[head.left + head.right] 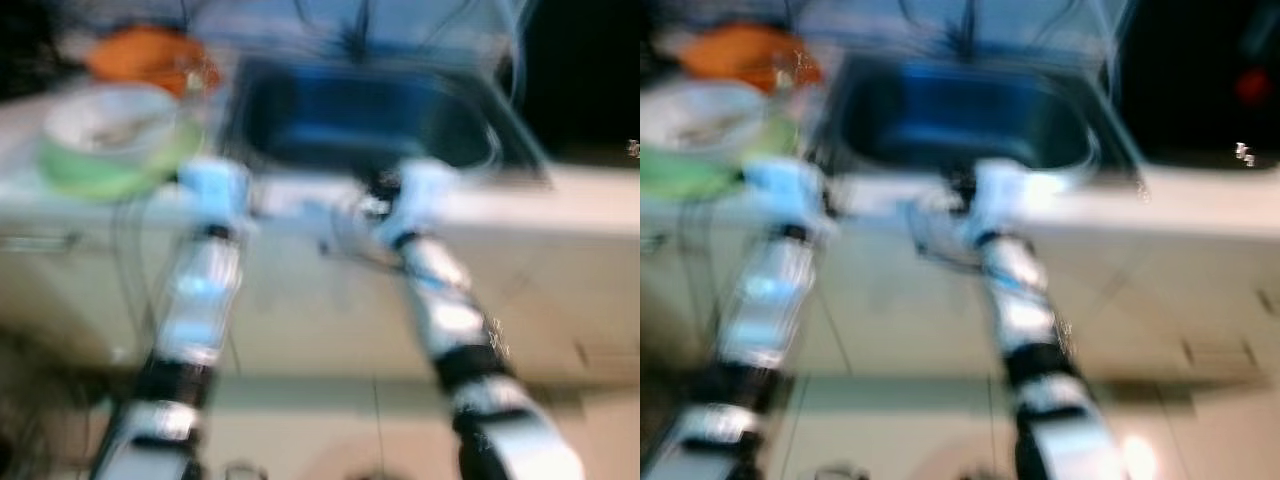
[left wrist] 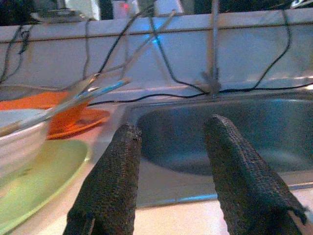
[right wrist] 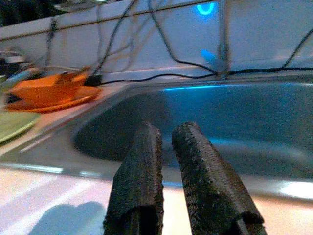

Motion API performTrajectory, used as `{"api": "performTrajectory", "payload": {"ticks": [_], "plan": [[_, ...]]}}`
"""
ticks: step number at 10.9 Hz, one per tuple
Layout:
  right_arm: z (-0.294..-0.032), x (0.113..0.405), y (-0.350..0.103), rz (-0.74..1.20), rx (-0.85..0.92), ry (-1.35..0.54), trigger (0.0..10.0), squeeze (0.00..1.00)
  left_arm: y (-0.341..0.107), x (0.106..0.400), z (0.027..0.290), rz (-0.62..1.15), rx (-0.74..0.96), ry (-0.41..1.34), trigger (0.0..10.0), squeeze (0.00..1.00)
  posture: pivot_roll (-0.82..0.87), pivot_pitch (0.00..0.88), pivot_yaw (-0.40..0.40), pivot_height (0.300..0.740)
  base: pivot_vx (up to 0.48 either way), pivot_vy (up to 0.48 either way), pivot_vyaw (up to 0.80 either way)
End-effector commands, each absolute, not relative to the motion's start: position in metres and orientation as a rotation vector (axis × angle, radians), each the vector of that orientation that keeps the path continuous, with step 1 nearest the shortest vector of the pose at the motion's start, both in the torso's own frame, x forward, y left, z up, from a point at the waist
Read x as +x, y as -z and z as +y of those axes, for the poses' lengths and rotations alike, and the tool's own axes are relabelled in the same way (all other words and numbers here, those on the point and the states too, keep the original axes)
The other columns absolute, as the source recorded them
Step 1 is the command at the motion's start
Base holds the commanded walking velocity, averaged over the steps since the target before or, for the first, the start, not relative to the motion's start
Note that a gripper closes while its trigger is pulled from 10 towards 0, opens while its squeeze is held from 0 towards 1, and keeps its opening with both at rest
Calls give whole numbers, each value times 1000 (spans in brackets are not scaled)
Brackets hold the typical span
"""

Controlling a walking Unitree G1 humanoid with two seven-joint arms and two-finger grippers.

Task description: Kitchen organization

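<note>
The head views are blurred. A steel sink (image 1: 270,110) is set in the pale counter straight ahead. To its left stand an orange bowl on an orange plate (image 1: 145,55) and a white bowl (image 1: 105,118) on a green plate (image 1: 100,175). Metal utensils (image 2: 73,98) lean out of the white bowl. Both silver arms reach to the counter's front edge. My left gripper (image 2: 172,126) is open and empty, at the sink's left front corner beside the green plate (image 2: 44,181). My right gripper (image 3: 167,127) hovers at the sink's front rim, fingers nearly together, holding nothing.
A thin metal faucet pipe (image 2: 214,44) rises behind the basin, and black cables (image 2: 166,63) hang along the tiled back wall. Cabinet fronts (image 1: 330,320) drop below the counter. A dark area (image 1: 1200,80) lies right of the sink.
</note>
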State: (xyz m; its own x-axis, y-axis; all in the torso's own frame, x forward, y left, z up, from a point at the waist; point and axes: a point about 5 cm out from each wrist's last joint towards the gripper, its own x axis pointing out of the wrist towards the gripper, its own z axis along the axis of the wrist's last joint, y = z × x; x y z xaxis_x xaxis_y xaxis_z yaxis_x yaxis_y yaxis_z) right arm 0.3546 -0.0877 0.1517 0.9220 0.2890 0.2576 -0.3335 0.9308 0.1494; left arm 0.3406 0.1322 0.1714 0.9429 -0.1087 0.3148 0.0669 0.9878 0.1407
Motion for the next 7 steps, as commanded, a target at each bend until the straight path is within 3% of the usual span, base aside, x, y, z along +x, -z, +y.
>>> {"api": "performTrajectory", "payload": {"ticks": [1, 7], "plan": [[-75, 354, -161, -270, 198, -364, 10000, 0, -178, 342, 142, -347, 147, 62, 10000, 0, 65, 63, -71, 740, 379, 0, 0], [-77, 354, -159, -263, 210, -357, 10000, 0, -179, 341, 141, -356, 151, 66, 10000, 0, 65, 66, -70, 740, 375, 0, 0]]}}
